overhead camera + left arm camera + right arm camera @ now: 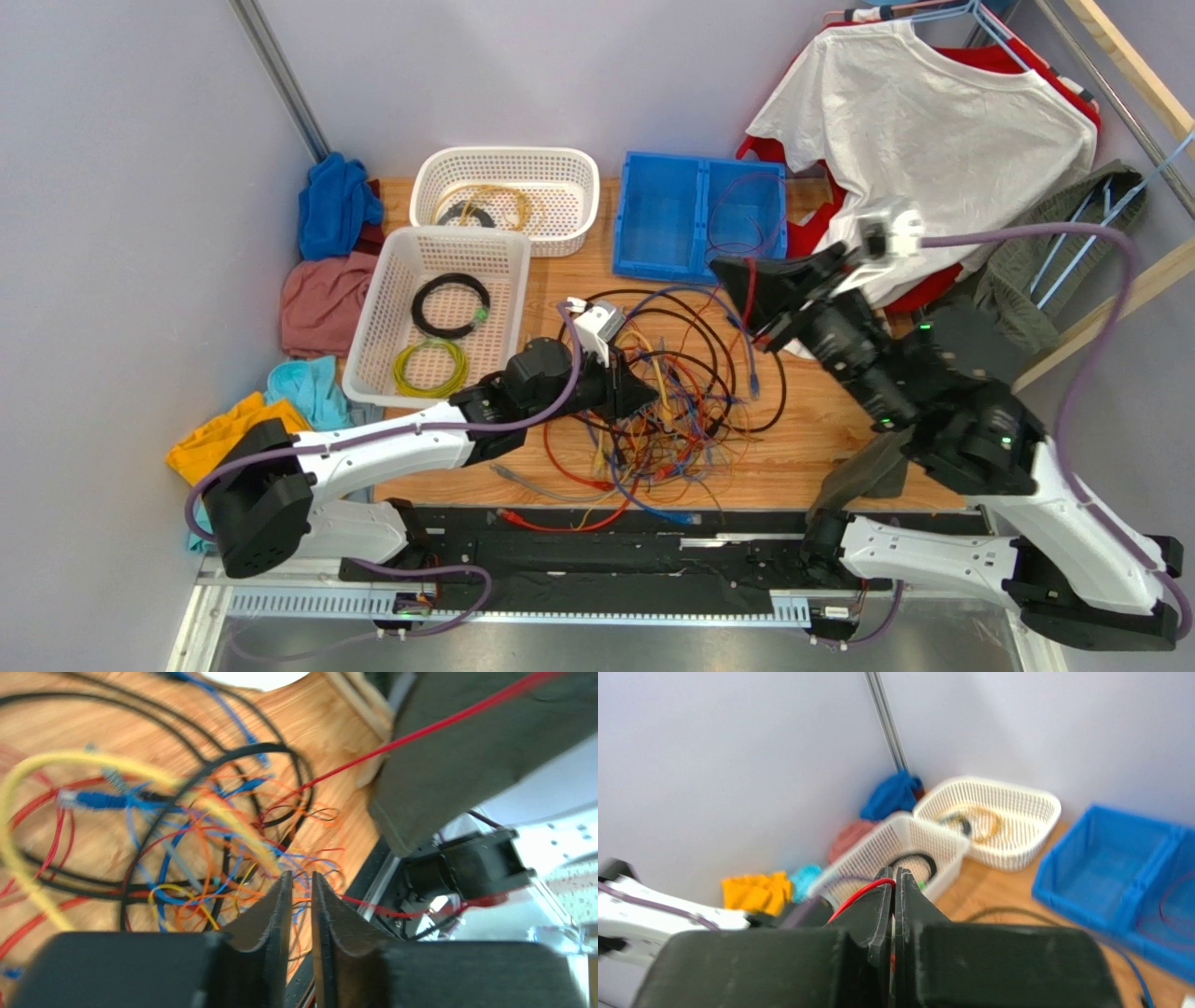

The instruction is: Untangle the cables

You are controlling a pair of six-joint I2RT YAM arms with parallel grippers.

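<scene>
The cables [659, 406] are heaped in a loose tangle on the middle of the wooden table [842, 441]: thin red, orange, blue, yellow and purple wires, ringed by wide black loops [274, 745]. A blue end plug [91, 800] is seen among them. One red strand [435, 731] is drawn taut up out of the heap and pinched in the right gripper [893, 878].

Left of the blue bin [659, 210] sat two white baskets [376, 329]; crumpled cloths [326, 301] lay farther left; a white T-shirt [926, 126] hung right of it.
</scene>
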